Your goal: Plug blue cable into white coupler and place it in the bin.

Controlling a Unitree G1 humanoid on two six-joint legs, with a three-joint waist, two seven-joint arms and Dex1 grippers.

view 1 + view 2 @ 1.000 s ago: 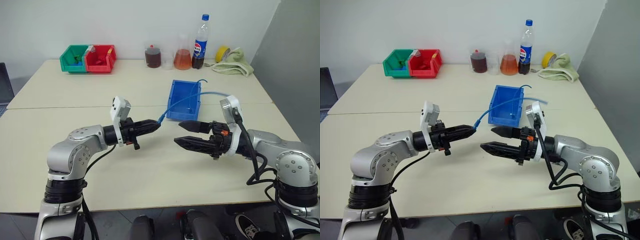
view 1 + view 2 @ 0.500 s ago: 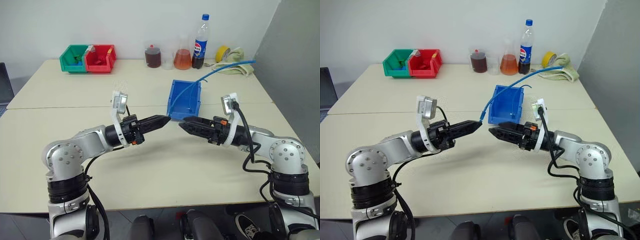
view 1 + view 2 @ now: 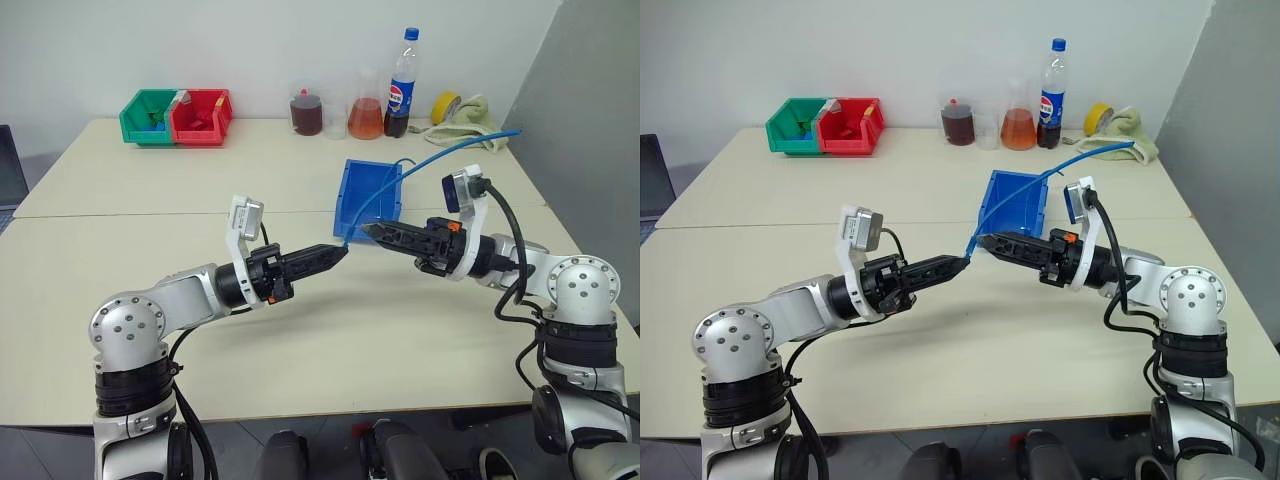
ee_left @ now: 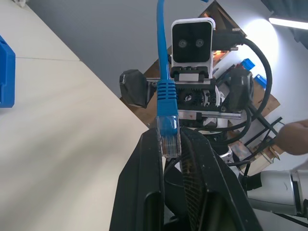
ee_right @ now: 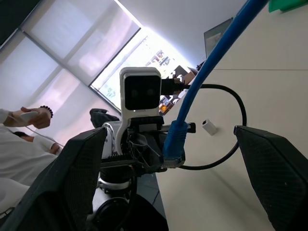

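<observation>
Left gripper point(image 3: 338, 254) pinched shut on the plug end of the blue cable point(image 3: 420, 160), which arcs up over the bin point(image 3: 368, 198). Right gripper point(image 5: 173, 168) spread wide, facing it. White coupler point(image 5: 209, 127) lies on the table point(image 3: 330, 330), not held. Keep plug level, steady.

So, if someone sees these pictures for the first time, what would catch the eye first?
First, the two tools meeting tip to tip above the table's middle: the left tool is shut on the plug of the blue cable, and the right tool stands open just beside it. The cable arcs up and away over the right arm. Behind it lies the blue bin, then the green and red bins at the far left edge.
</observation>
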